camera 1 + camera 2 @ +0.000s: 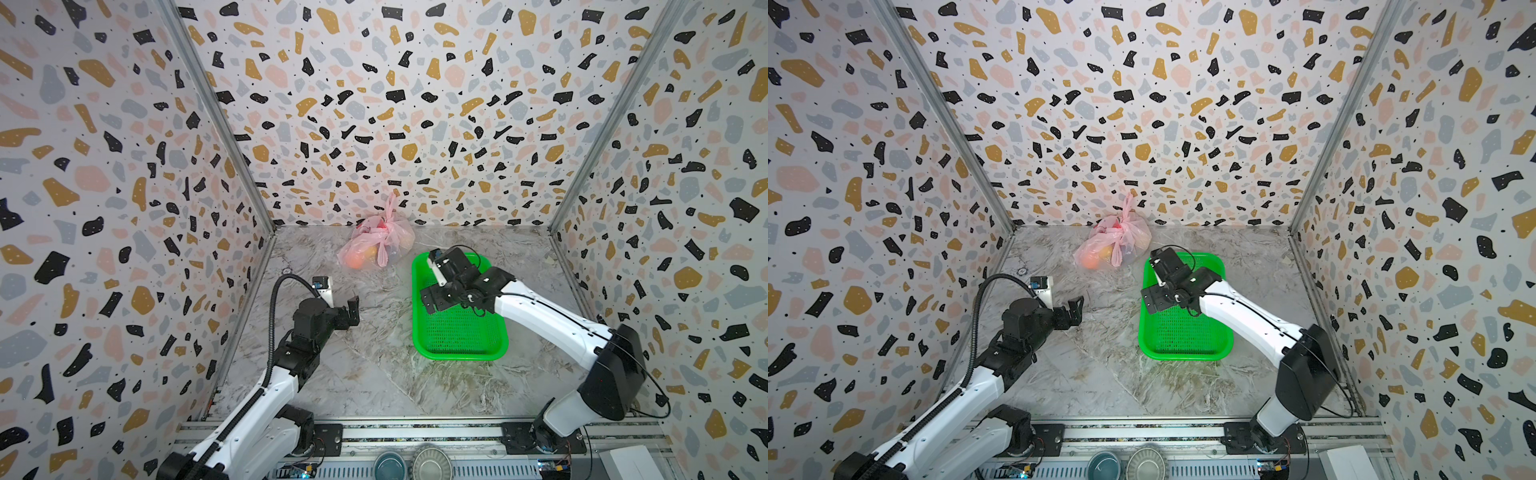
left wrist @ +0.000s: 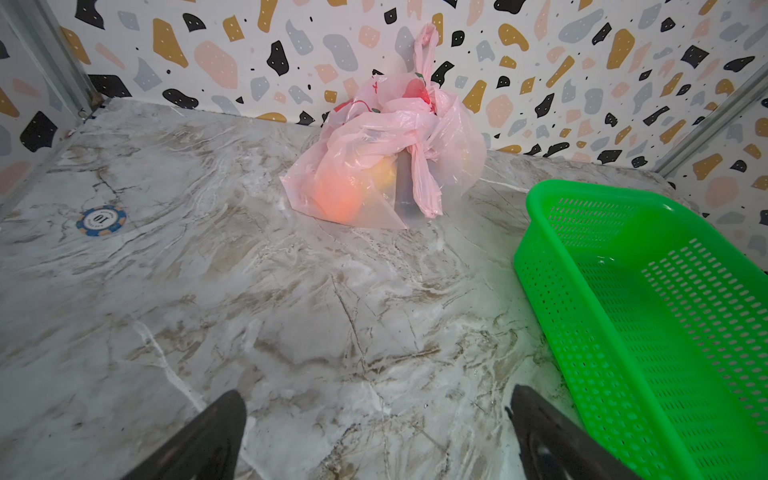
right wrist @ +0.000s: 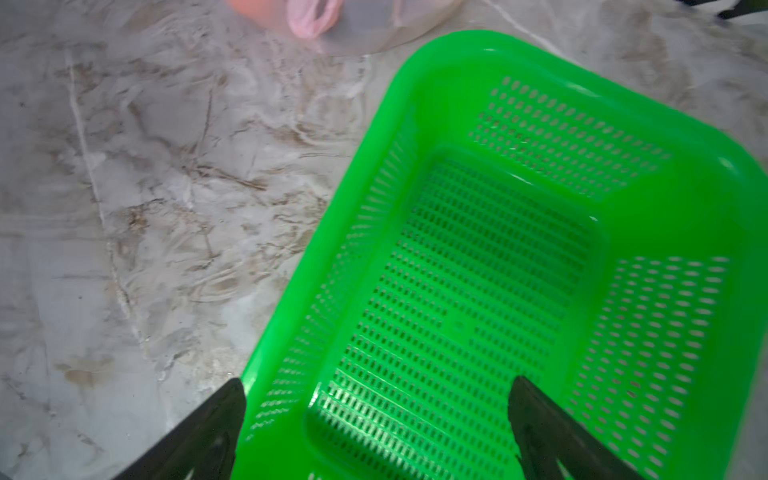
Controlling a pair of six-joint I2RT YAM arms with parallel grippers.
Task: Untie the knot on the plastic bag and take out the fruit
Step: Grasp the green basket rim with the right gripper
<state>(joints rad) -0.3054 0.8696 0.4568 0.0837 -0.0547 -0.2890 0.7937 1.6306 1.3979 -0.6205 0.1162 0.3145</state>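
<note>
At the middle of the bench (image 2: 291, 332) back edge: pink plastic bag (image 2: 382, 166), knot (image 2: 419, 142) tied, one tail upright against the wall. Through the film: fruit (image 2: 341, 195), orange and yellow. Red print on bag, unreadable. Near left edge: blue-and-white chip (image 2: 101, 220) marked "10". Beside bag, rightward: green basket (image 2: 536, 232). Left gripper (image 2: 374, 395) spread wide over bare bench, empty; right gripper (image 3: 374, 382) spread wide above basket, empty.

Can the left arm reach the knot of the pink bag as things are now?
Probably yes. The left gripper is open and empty; only bare table lies between it and the plastic bag. The knot faces it uncovered, and the green basket stands off to the side.
</note>
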